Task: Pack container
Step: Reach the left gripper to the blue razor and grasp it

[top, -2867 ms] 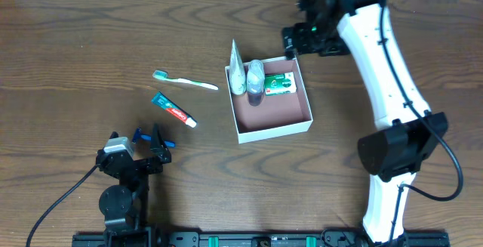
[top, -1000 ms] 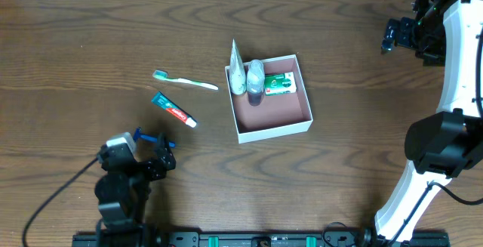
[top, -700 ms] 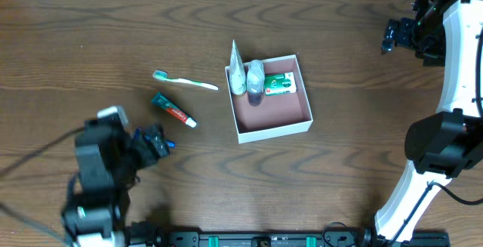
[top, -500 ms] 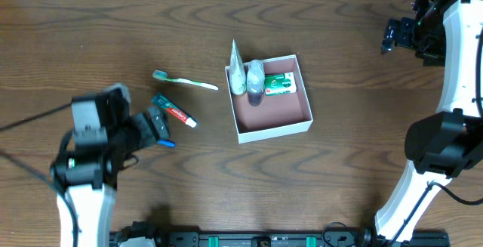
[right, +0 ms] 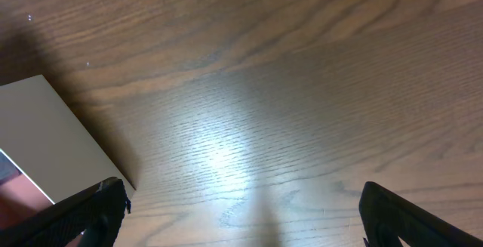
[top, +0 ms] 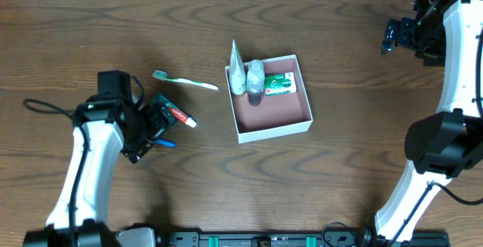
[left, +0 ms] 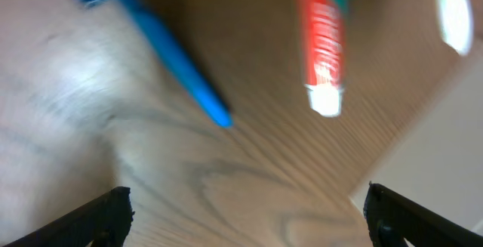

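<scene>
The container (top: 275, 131), a white-walled square box with a reddish-brown floor, sits mid-table. It holds a white tube (top: 237, 72), a clear bottle (top: 256, 79) and a green-and-white soap box (top: 279, 84) along its far side. A toothbrush (top: 185, 81), a red-and-green toothpaste tube (top: 173, 111) and a blue razor (top: 166, 142) lie to its left. My left gripper (top: 156, 126) is open and empty, just above the toothpaste and razor. The left wrist view is blurred but shows the razor (left: 162, 47), the toothpaste (left: 321, 43) and the toothbrush (left: 453, 13) ahead of the gripper (left: 245, 217). My right gripper (top: 392, 35) is open and empty at the far right.
The container's white corner (right: 53, 141) shows at the left of the right wrist view, beyond my right gripper (right: 241, 209). Its wall (left: 445, 149) also shows at the right of the left wrist view. The right arm's white links (top: 453, 73) run along the table's right edge.
My left arm has swung up from the front edge to the toothpaste and razor. My right arm left the container earlier and has stayed still at the far right.
</scene>
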`<action>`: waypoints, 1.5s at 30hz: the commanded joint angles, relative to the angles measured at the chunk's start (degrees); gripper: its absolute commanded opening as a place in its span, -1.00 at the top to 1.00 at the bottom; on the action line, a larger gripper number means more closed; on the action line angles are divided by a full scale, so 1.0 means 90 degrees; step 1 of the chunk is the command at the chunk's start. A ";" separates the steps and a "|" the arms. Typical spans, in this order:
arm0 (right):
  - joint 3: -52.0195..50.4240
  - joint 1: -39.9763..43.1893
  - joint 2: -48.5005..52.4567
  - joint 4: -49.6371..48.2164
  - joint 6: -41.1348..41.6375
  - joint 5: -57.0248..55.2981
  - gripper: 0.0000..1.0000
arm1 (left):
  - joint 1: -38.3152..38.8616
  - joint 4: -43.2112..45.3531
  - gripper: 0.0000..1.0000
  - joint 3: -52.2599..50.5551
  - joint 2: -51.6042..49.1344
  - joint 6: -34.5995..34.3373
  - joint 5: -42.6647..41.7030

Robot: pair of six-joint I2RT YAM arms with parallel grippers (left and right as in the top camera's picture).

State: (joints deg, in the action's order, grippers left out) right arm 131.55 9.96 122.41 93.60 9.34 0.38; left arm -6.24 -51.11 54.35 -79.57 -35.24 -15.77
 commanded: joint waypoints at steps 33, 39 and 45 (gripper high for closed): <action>0.0036 0.0029 -0.0029 0.0005 -0.0095 -0.0041 -0.99 | -0.0214 0.0850 -0.96 0.0058 -0.2523 -0.2606 0.1103; 0.0036 0.0029 -0.0029 0.0005 -0.0095 -0.0041 -0.99 | -0.0216 0.1020 -0.84 0.0041 -0.2523 -0.2569 0.1280; 0.0036 0.0029 -0.0029 0.0007 -0.0095 -0.0041 -0.98 | -0.0216 0.1052 -0.13 0.0041 -0.2523 -0.2567 0.1671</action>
State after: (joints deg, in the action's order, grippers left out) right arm 131.57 9.96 122.41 93.60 9.34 0.38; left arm -7.79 -41.19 54.98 -100.51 -58.50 -5.65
